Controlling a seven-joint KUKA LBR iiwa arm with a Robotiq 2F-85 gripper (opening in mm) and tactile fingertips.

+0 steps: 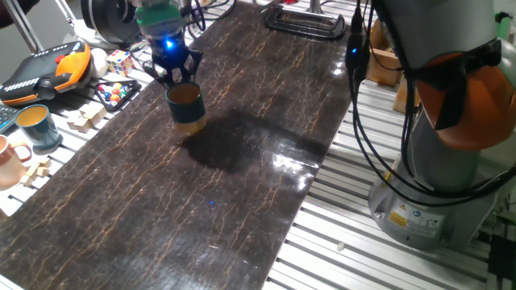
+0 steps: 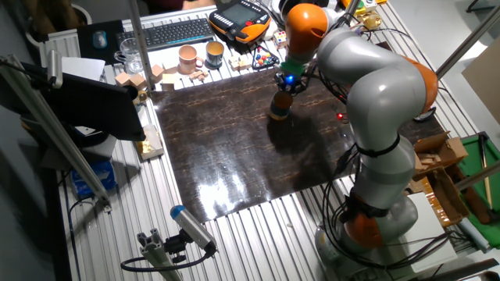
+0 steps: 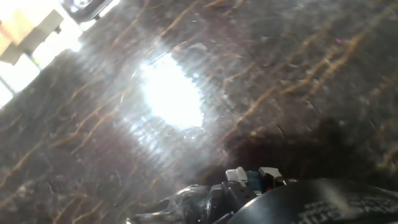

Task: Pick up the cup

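Cup: the cup (image 1: pixel 186 105) is upright against the dark marbled tabletop (image 1: pixel 242 185), toward 11 o'clock of the board in one fixed view; also visible in the other fixed view (image 2: pixel 280 105)
Gripper: the gripper (image 1: pixel 176 74) is right at the cup's rim, its blue light glowing
Jaws: at the rim, but whether they are gripping it cannot be told
Hand view: showing mostly glare on the tabletop; the cup is not identifiable there
Surroundings: a lighter teal mug (image 1: pixel 37 126) and a pinkish mug (image 1: pixel 8 159) are sitting at 9 o'clock, well apart from the cup
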